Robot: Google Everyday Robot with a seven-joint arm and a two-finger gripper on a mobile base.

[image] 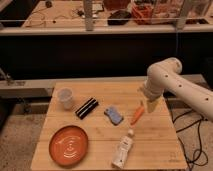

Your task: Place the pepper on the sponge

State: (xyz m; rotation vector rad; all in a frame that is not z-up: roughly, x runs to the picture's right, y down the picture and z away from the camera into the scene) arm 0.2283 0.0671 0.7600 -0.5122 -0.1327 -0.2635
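**Current state.** The pepper (137, 115) is right of centre in the frame. It is a slim orange piece set at a slant, with its upper end pointing to the upper right. The sponge (114, 114) is a blue pad just to the left of it, near the pepper but apart from it. The pepper is therefore not on the sponge.

**Hand.** The hand (151, 105) hangs from the white arm (185, 90), which enters from the right edge of the frame. It sits just up and right of the pepper's upper end. It cannot be determined whether the hand is open, closed or gripping the pepper, nor whether it touches the pepper.

**Step in hand (judgement).** The hand's position at the pepper points to the pick-up stage, either closing in on the pepper or starting to carry it.

**Next move (judgement).**
1. Get a firm hold on the pepper if it is not already held.
2. Raise it off the counter (165, 145).
3. Move it a short way toward frame left until it is over the sponge.
4. Lower and release. The sponge is small and the pepper long, so centre the pepper along the sponge or it may roll off.

**Clearances.** The bottle (123, 150) lies below the sponge and the black bar (86, 107) to its left. The cup (65, 98) and the orange plate (68, 145) are well apart.
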